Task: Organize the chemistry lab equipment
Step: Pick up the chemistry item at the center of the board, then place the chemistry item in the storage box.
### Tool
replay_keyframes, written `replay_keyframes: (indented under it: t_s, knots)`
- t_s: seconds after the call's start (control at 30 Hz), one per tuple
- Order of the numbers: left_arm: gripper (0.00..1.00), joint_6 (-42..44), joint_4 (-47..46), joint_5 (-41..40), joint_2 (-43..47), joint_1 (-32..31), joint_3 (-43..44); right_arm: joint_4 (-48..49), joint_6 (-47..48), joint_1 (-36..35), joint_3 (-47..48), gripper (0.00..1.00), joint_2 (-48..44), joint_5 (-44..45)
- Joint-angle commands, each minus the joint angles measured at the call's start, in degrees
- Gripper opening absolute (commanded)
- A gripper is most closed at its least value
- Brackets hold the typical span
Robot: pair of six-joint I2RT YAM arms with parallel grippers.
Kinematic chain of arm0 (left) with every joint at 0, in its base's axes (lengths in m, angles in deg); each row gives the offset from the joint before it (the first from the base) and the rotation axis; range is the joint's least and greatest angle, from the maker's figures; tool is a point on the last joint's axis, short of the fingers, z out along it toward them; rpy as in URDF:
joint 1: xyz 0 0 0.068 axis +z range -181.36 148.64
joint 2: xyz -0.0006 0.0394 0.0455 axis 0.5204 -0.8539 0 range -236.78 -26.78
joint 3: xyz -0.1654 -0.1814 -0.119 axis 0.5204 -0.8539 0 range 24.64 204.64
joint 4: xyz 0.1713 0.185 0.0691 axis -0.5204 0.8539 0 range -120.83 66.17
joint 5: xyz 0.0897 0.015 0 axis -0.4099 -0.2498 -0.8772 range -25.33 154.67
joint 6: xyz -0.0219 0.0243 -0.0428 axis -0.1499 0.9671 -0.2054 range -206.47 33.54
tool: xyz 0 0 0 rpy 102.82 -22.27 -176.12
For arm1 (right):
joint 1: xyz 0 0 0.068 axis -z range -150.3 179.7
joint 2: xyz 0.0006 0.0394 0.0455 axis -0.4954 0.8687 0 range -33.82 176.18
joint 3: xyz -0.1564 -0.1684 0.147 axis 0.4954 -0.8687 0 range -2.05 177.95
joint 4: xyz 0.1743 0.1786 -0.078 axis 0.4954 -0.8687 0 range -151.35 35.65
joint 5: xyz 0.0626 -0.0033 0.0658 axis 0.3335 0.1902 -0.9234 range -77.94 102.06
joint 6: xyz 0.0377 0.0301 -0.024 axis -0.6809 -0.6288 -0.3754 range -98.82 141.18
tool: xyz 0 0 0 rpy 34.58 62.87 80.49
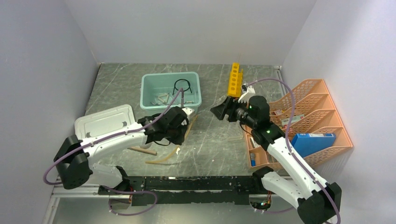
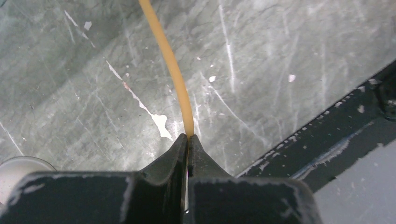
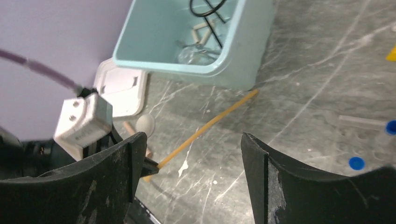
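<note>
Table [image 1: 210, 140]: grey-green marble, white veining. Tub [image 1: 144, 93]: pale teal. Lid [image 1: 105, 120]: grey-white. Test-tube rack [image 1: 235, 79]: yellow. Hose [image 2: 175, 70]: tan-orange. Ring stand [image 1: 181, 81]: black. Tube caps [image 3: 356, 163]: blue. Organiser [image 1: 322, 107]: orange mesh. Box [image 1: 313, 142]: blue.

1. No word, brand, number or sign was legible in any of the three views.
2. Small white-and-red labels [image 1: 280, 112] tucked in the orange mesh organiser [image 1: 322, 91] at the right of the surface [image 1: 215, 140] carried print, seen from the top camera, too small and blurred to be read.
</note>
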Motion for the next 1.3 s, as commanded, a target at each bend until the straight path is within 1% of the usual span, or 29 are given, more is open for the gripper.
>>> replay_keyframes:
  t_s: [0.0,0.1,0.2,0.3,0.37,0.43,0.6,0.7,0.8,0.97,1.07,1.17,1.27]
  knots:
    - [0.05,1.72,2.78,5.73,4.14,-0.34,3.27,11.74,1.62,0.45,-4.97,0.78,-4.45,-11.35]
    - [0.05,2.21,4.28,6.56,6.19,-0.34,6.15,19.02,0.84,0.3,-8.97,0.79,-7.17,-17.34]
    - [0.05,2.9,5.27,7.39,7.84,-0.35,8.81,24.9,-0.21,0.21,-11.72,0.8,-8.04,-21.63]
    - [0.05,3.58,7.18,8.58,8.57,-0.34,11.78,30.21,-1.65,-1.07,-13.27,0.82,-7.62,-24.44]
    - [0.05,3.95,8.01,9.39,9.07,-0.35,13.62,32.41,-1.05,-3.47,-13.6,0.84,-7.22,-24.48]
    - [0.05,4.28,8.74,9.87,9.51,-0.26,15.4,33.42,1.19,-6.49,-13.52,0.86,-7.22,-22.82]
    - [0.05,4.16,9.21,11.44,10.04,-0.26,19.29,36.96,9.63,-16.83,-14.14,0.94,-7.95,-12.42]
    - [0.05,3.91,9.13,13.56,9.63,-0.26,21.19,38.86,14.83,-21.37,-14.13,0.97,-7.33,-7.35]
    - [0.05,3.36,8.83,15.53,9.44,-0.29,22.3,41.41,19.04,-23.73,-14.52,0.98,-6.97,-3.89]
    - [0.05,2.43,8.89,18.08,8.65,-0.26,24.15,45.46,28.69,-27.62,-15.63,0.98,-6.36,-0.82]
    - [0.05,1.95,9.12,18.94,8.04,-0.26,25.11,46.23,33.83,-29.25,-15.67,0.98,-5.62,0.54]
    - [0.05,1.59,8.82,19.73,7.86,-0.28,25.82,47.11,36.93,-30.24,-16.04,0.98,-4.78,1.77]
    - [0.05,1.29,8.81,20.42,7.42,-0.19,26.79,48.31,37.86,-30.78,-16.69,0.98,-4.63,2.81]
